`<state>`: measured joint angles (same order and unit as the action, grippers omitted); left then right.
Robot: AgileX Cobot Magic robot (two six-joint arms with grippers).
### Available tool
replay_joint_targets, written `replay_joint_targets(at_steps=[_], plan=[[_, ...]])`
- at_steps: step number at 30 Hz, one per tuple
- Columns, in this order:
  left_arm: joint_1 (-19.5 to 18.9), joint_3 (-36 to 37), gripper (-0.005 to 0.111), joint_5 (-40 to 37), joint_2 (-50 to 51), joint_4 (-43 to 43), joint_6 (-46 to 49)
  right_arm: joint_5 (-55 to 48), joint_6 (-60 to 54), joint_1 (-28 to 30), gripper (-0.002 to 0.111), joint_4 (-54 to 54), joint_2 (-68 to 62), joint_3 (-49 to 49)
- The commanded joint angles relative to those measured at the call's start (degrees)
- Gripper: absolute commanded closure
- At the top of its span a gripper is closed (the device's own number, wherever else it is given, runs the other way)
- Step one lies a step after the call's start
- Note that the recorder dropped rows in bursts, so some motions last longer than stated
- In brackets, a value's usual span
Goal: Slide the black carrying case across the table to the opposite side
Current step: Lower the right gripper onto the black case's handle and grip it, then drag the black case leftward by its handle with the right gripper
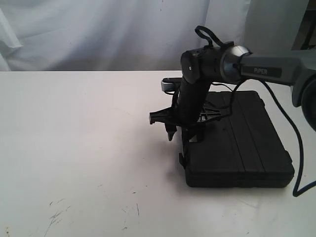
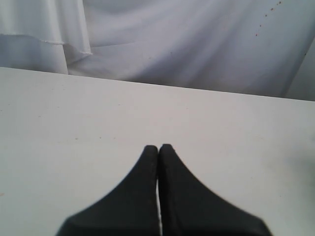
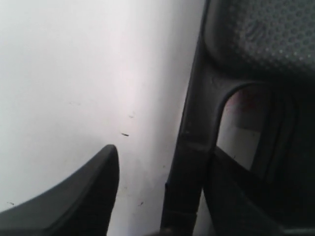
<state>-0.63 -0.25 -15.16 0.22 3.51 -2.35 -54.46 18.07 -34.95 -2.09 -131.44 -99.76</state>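
Observation:
The black carrying case (image 1: pixel 242 143) lies flat on the right part of the white table (image 1: pixel 74 138). My right gripper (image 1: pixel 180 136) reaches down at the case's left side, where its handle is. In the right wrist view that gripper (image 3: pixel 164 151) is open, and the handle bar (image 3: pixel 194 132) stands between its fingers (image 3: pixel 93 191), close to the far one. The case's textured body (image 3: pixel 266 34) lies beyond the handle. My left gripper (image 2: pixel 158 146) is shut on nothing over bare table (image 2: pixel 74 113). It is out of the exterior view.
A white cloth backdrop (image 1: pixel 98 29) hangs behind the table's far edge. Dark scuff marks (image 1: pixel 57 215) dot the near left of the tabletop. The right arm's black cable (image 1: pixel 291 128) loops down past the case's right side.

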Motion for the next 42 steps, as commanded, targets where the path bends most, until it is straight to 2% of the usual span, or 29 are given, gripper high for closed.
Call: replay_joint_targets(at_steps=[1,17,20,28,37,42], plan=[[-0.11,0.25,0.107,-0.1,-0.22,0.19,-0.11,-0.24,1.29,0.13,0.06,3.81,-0.22,-0.16],[-0.11,0.25,0.107,-0.1,-0.22,0.19,-0.11,0.37,2.83,-0.45,0.062,2.68,-3.16,-0.16],[-0.11,0.25,0.107,-0.1,-0.22,0.19,-0.11,-0.23,3.27,-0.45,0.071,2.68,-3.16,-0.33],[-0.11,0.25,0.107,-0.1,-0.22,0.19,-0.11,-1.84,3.23,-0.45,0.108,2.68,-3.16,-0.33],[-0.11,0.25,0.107,-0.1,-0.22,0.19,-0.11,-4.04,3.65,-0.82,0.108,2.43,-3.16,-4.92],[-0.11,0.25,0.107,-0.1,-0.22,0.19,-0.11,-2.93,4.4,-2.74,0.108,-3.68,-3.16,-11.21]])
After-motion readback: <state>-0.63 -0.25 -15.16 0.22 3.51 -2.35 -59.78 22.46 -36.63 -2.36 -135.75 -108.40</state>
